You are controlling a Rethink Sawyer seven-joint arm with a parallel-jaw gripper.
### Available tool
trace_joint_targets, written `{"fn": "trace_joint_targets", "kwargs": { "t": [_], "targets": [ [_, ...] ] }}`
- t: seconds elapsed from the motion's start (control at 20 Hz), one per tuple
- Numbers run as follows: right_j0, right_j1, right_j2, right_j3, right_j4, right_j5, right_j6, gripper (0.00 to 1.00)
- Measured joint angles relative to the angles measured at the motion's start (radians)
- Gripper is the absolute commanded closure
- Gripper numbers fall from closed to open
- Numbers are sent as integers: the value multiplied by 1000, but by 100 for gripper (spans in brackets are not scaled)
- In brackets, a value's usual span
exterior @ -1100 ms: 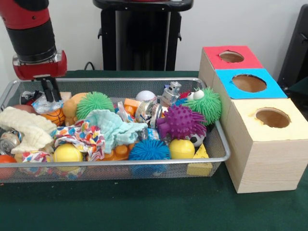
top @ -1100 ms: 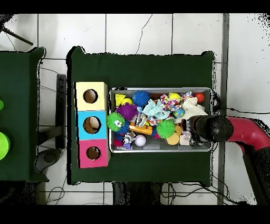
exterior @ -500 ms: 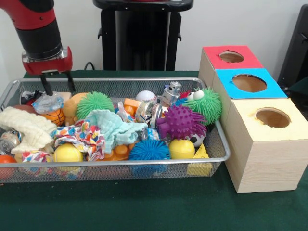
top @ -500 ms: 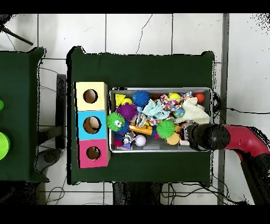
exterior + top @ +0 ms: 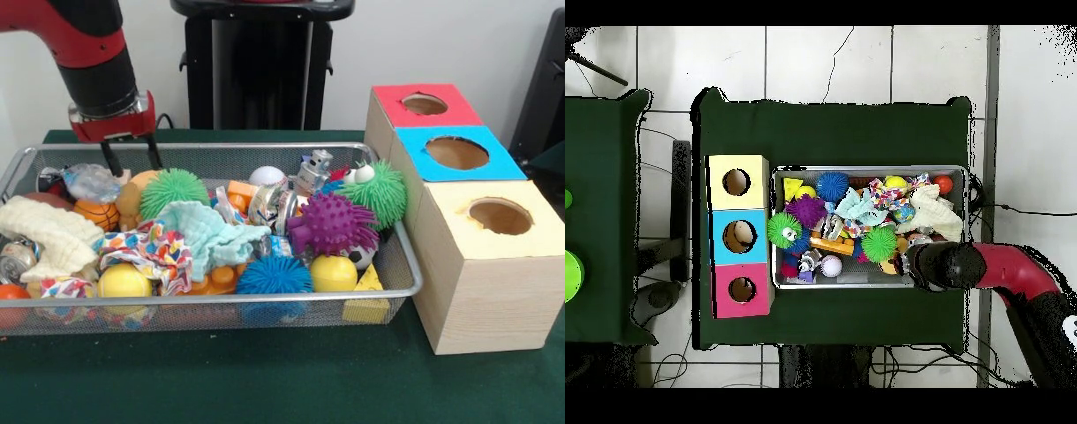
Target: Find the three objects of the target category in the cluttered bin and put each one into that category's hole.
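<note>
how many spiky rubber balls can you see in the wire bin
4: green spiky rubber ball at back left, purple one centre right, green one with eyes behind it, blue one in front. Clutter may hide more.

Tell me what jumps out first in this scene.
A wire basket crammed with bright toys fills the middle, a purple spiky ball standing out near its right end. Beside it sit three boxes with red, blue and yellow tops. The red arm's open gripper hangs over the basket's far left corner.
</note>
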Motion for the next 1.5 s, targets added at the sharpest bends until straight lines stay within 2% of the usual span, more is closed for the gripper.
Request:
{"fn": "trace_joint_targets", "kwargs": {
  "t": [0.25,0.6,0.8,1.25,1.5],
  "targets": [
    [1,49,-4,3,-23,-57,0,0],
    [16,28,-4,3,-23,-52,0,0],
    [39,-2,-2,-6,-20,-14,0,0],
    [122,-78,14,-93,-18,163,-7,0],
    [136,-99,34,-118,-18,171,-7,0]
  ]
}}
